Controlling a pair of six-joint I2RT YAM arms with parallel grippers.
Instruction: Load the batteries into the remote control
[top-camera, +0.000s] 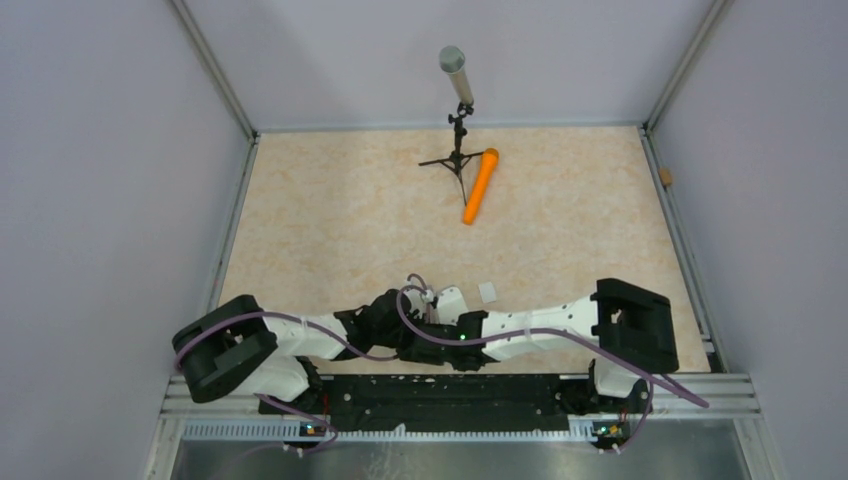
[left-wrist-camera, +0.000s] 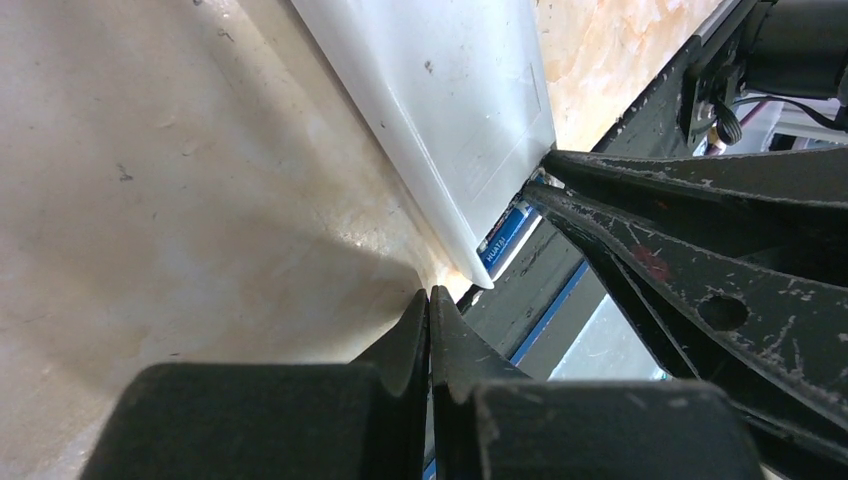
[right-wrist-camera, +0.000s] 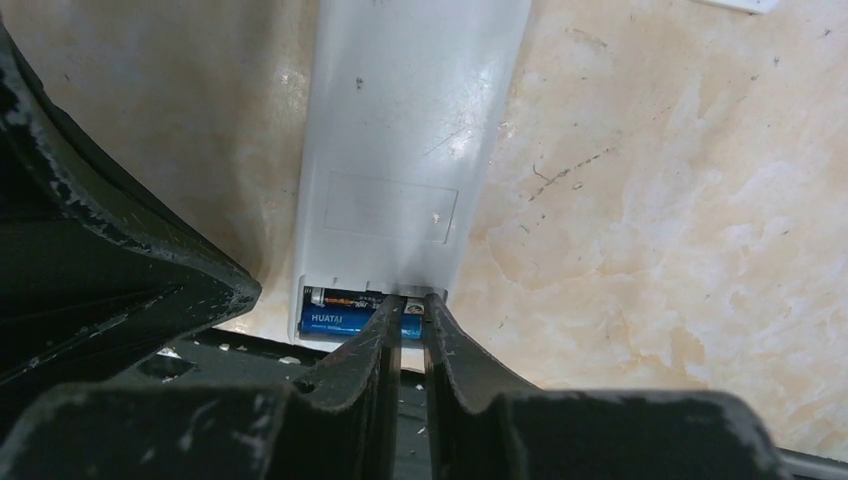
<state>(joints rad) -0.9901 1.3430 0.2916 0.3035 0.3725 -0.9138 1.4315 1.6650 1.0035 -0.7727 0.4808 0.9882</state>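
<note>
**Batteries (right-wrist-camera: 345, 320) sit in the remote control's (right-wrist-camera: 400, 150) open end**

At the table's (top-camera: 330, 220) near edge, the left gripper (left-wrist-camera: 430, 296) is pressed fully closed just beside the remote control's corner. The right gripper (right-wrist-camera: 412, 303) has its fingers narrowly parted, with the tips at the compartment rim over the batteries. The remote control lies back up. Just beyond it is a small white piece (top-camera: 487, 291). Far back, an orange cylinder (top-camera: 480, 186) lies beside a microphone tripod (top-camera: 457, 160).

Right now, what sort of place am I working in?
Probably a lab recording cell: blank walls in aluminium framing enclose a marble-patterned tabletop, with a microphone on a tripod at the far edge.
</note>
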